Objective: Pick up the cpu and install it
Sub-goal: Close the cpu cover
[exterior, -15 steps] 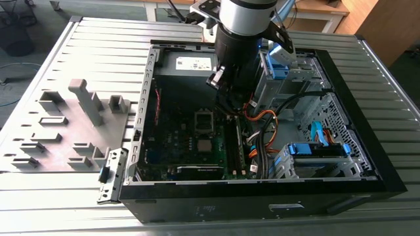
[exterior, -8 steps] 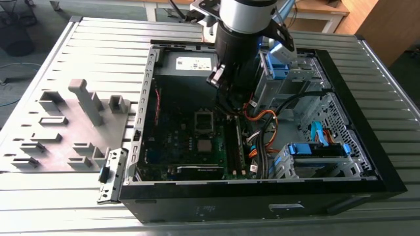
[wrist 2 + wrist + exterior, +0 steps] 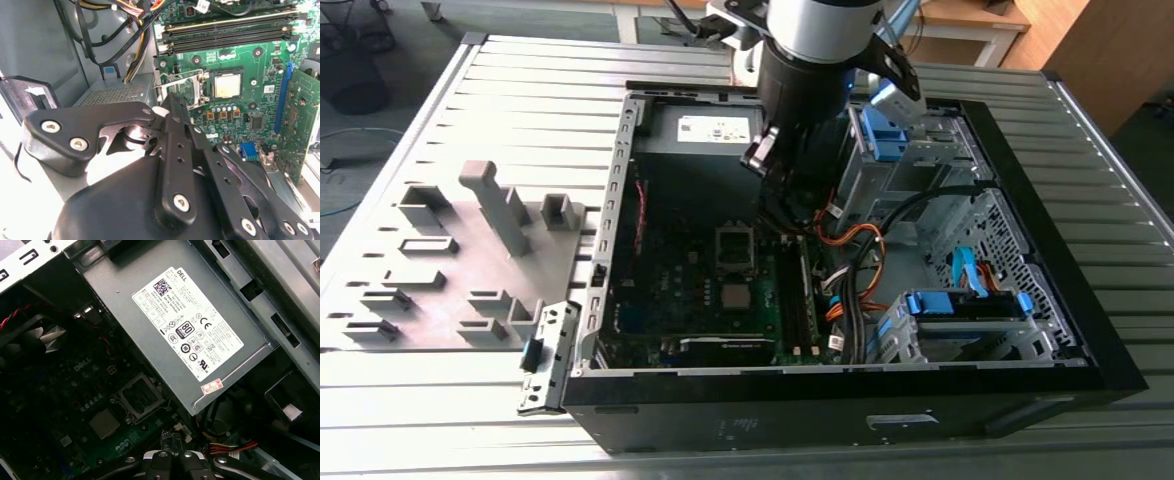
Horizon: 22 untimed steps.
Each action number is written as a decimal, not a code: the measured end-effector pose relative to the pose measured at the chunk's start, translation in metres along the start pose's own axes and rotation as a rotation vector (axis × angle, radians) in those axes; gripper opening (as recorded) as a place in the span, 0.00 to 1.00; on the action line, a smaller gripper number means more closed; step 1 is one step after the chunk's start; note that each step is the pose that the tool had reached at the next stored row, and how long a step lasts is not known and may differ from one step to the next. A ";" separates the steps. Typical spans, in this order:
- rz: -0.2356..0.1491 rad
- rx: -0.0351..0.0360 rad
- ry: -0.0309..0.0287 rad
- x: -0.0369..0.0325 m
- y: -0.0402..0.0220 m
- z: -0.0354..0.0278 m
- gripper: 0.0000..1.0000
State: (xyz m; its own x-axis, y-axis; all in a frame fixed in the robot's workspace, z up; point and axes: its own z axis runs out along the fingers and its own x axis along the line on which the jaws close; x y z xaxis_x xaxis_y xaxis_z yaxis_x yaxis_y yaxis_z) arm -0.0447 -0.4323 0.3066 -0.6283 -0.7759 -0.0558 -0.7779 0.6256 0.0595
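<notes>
**Exterior view**
- Arm: arm [image 3: 821,40] reaches down into the open pc case [image 3: 720,425]. Its dark lower end hangs over the board [image 3: 674,300], between psu [image 3: 700,128] and orange cables [image 3: 854,240].
- Cpu: cpu [image 3: 740,295] is a small silvery sq lying flat on the board. It's just beside the dark frame [image 3: 736,245], on the side away from the psu, and apart from the arm.
- Surface: slatted metal surface [image 3: 534,90] carries the case.

**Second wrist view**
- Gripper: gripper [image 3: 167,102] has jaws that look drawn together, w/ nothing seen betw them. Tip lines up w/ the frame [image 3: 181,89]; height above it can't be told.
- Cpu: cpu [image 3: 227,85] is flat in a dark sq surround just beside the frame, not touched by the gripper.
- Mem slots: mem slots [image 3: 225,32] run long and parallel beyond the cpu.

**First wrist view**
- Gripper: gripper [image 3: 172,442] is near the board edge, closed-looking and empty.
- Cpu: cpu [image 3: 104,423] is next to the frame [image 3: 141,392]. The psu [image 3: 190,335] looms close alongside.

**Step in hand (judged)**
- Stage: approach to the cpu; no grasp yet.
- Doing it well: centre on the chip, not the frame. Jaws need to part enough to take two opposite edges. Come down straight and slow w/ the chip kept level. Keep clear of the frame rim, psu wall and cables.
- Risk: a tilted or off-centre grip could scrape the surround or drop the chip.
</notes>
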 end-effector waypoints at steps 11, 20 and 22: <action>0.000 0.0000 0.0000 -0.0003 0.0003 -0.0049 0.11; 0.000 0.0000 -0.0001 -0.0005 0.0005 -0.0088 0.11; 0.000 0.0000 -0.0001 -0.0005 0.0006 -0.0097 0.11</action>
State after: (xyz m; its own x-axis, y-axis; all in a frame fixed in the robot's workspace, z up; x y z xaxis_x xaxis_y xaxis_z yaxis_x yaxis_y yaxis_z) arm -0.0447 -0.4323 0.3164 -0.6283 -0.7759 -0.0560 -0.7779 0.6256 0.0595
